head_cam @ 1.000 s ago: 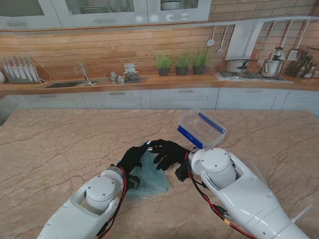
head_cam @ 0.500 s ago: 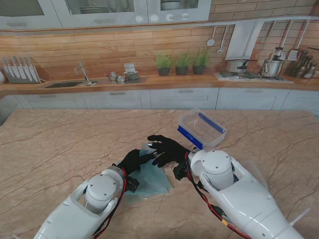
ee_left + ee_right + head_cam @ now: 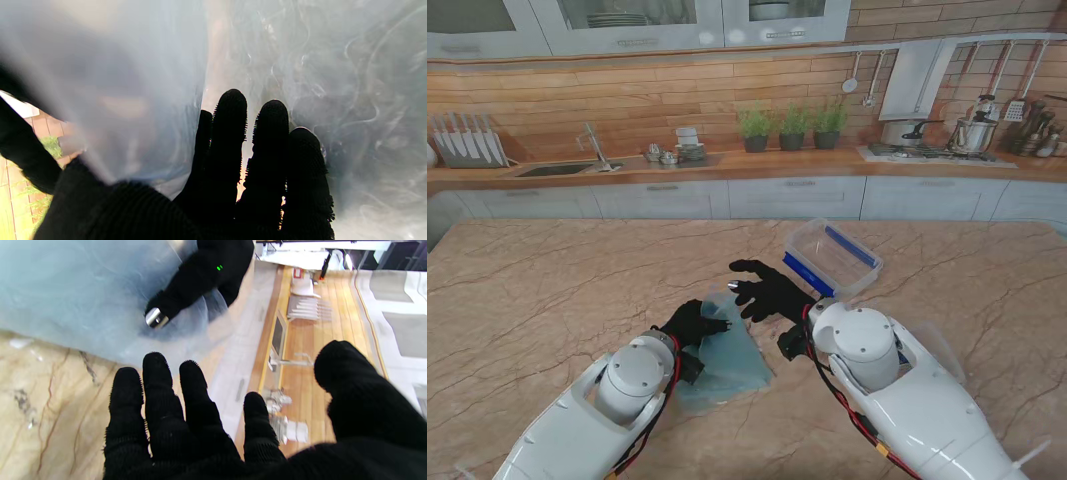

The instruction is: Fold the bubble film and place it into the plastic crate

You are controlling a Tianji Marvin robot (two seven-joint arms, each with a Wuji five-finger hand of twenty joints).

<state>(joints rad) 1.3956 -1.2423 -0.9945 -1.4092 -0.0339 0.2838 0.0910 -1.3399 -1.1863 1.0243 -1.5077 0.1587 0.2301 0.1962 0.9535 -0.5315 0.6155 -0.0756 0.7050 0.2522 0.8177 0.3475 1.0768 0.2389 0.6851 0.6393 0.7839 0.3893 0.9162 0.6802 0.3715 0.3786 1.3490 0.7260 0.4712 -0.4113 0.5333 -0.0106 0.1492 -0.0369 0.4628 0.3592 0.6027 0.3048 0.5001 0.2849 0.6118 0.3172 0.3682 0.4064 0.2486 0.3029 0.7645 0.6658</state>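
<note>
Left hand [image 3: 689, 322], gloved in black, is closed on the far-left edge of the bubble film [image 3: 727, 352], with the thumb and fingers pinching the sheet; in the left wrist view the film [image 3: 140, 100] drapes across the thumb while the fingers [image 3: 230, 133] lie straight beneath it. Right hand [image 3: 770, 291] hovers with fingers spread and nothing in it, at about 2 o'clock from the film and just clear of it. Its wrist view shows its fingers [image 3: 156, 386] apart over the marble table [image 3: 43, 396]. The film lies mostly flat on the table [image 3: 547, 290], one corner lifted at the left hand.

At 2 o'clock from the right hand stands the clear plastic crate [image 3: 832, 259] with blue handles, tilted on the table; nothing can be seen inside it.

Compared with a second ago, the right hand has risen a little, and the left hand has moved down and closed its grip.
</note>
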